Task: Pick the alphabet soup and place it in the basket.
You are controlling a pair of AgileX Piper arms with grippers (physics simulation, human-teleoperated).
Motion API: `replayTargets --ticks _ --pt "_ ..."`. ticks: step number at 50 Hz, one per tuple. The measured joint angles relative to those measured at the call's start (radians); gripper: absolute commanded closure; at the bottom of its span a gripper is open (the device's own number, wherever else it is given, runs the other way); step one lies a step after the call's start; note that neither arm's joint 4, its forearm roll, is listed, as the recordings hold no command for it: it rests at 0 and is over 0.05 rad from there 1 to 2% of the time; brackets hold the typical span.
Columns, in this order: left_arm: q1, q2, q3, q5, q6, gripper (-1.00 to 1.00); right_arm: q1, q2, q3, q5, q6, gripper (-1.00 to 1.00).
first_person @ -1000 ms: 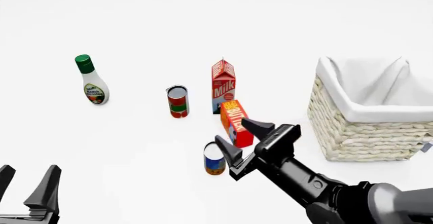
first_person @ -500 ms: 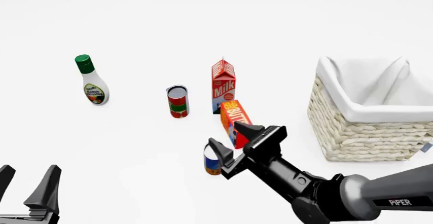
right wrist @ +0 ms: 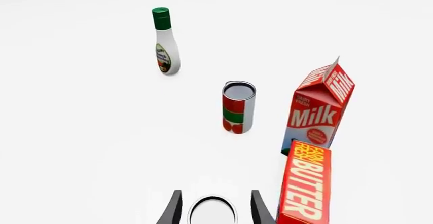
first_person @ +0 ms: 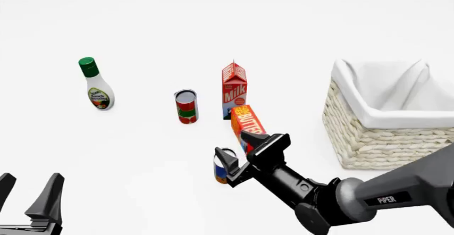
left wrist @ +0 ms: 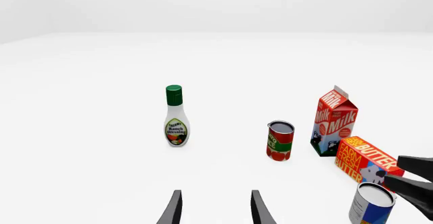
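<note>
The alphabet soup can [first_person: 221,172], blue over orange-brown with a silvery top, stands upright in the middle of the table. My right gripper [first_person: 234,147] is open, with one finger on each side of the can's top. The right wrist view shows the can's top [right wrist: 212,215] between the fingers [right wrist: 174,209], with small gaps on both sides. The left wrist view shows the can [left wrist: 370,204] beside the right fingers [left wrist: 414,179]. The wicker basket [first_person: 376,144] with white lining stands to the right. My left gripper [first_person: 28,200] is open and empty at the near left.
A butter box [first_person: 247,128] lies just behind the soup can, close to the right gripper's far finger. A milk carton [first_person: 234,89] and a red-and-green can [first_person: 186,106] stand further back. A ranch dressing bottle [first_person: 94,84] stands at the far left.
My right gripper has moved forward, left and down, and its open fingers now straddle the soup can. The left arm has not moved.
</note>
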Motion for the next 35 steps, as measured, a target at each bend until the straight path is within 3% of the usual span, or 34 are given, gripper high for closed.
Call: replayTargets --ticks 35 --pt "0.0 0.0 0.0 0.0 0.0 -1.0 0.009 0.113 -0.061 -0.007 0.011 -1.0"
